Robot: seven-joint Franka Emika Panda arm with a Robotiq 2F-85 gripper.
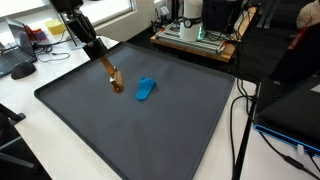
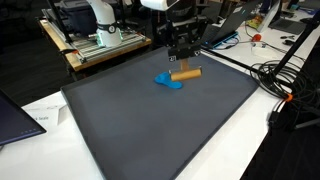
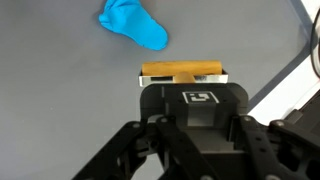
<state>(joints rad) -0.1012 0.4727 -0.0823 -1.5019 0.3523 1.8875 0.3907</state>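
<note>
My gripper (image 1: 105, 64) is shut on a brown wooden roller with a handle, held low over a dark grey mat (image 1: 150, 140). In an exterior view the gripper (image 2: 180, 64) grips the roller at its middle, with the roller lying level. A small blue object (image 1: 146, 89) lies on the mat just beside the roller; it also shows in an exterior view (image 2: 168, 82). In the wrist view the roller (image 3: 180, 71) pokes out past the gripper (image 3: 182, 84), and the blue object (image 3: 133, 25) lies apart from it.
The mat (image 2: 150, 130) covers a white table (image 1: 25, 95). A laptop (image 1: 14, 52) stands at one side, a rack with equipment (image 1: 195, 35) at the back. Cables (image 2: 285, 85) hang off the table edge near the mat.
</note>
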